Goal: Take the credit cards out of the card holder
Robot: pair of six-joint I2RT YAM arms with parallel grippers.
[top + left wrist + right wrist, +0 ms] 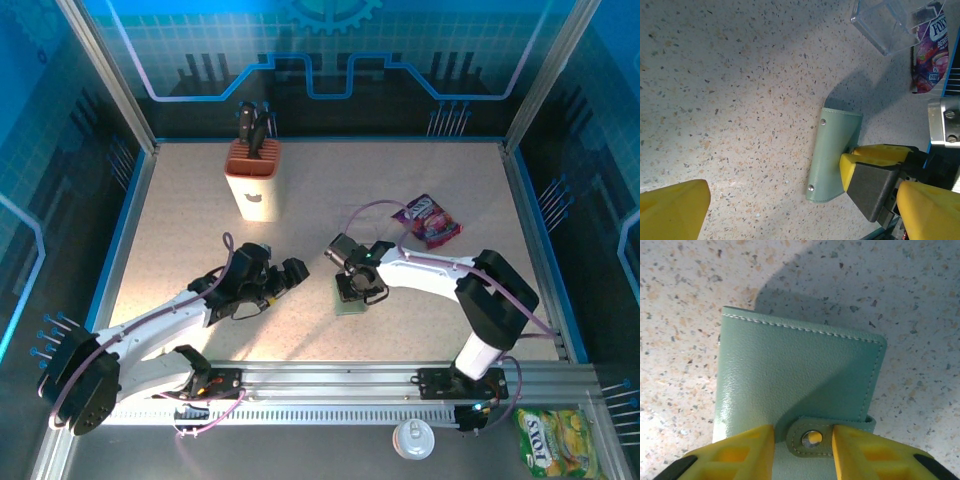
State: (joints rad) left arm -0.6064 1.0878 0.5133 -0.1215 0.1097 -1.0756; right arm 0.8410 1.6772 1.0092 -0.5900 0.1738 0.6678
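Note:
The card holder (350,300) is a pale green wallet lying flat and snapped shut on the table, right of centre. The credit cards are hidden inside it. My right gripper (358,290) points down onto it. In the right wrist view its yellow fingers (740,455) stand narrowly apart on either side of the holder's snap tab (812,437), open by a small gap at the bottom centre. My left gripper (285,280) hovers to the left of the holder (832,150), open wide with nothing between its fingers (672,210).
A tan knife block (253,180) stands at the back left. A purple snack packet (432,220) lies behind the right arm. A green packet (555,440) and a white lid (415,438) lie off the table's front edge.

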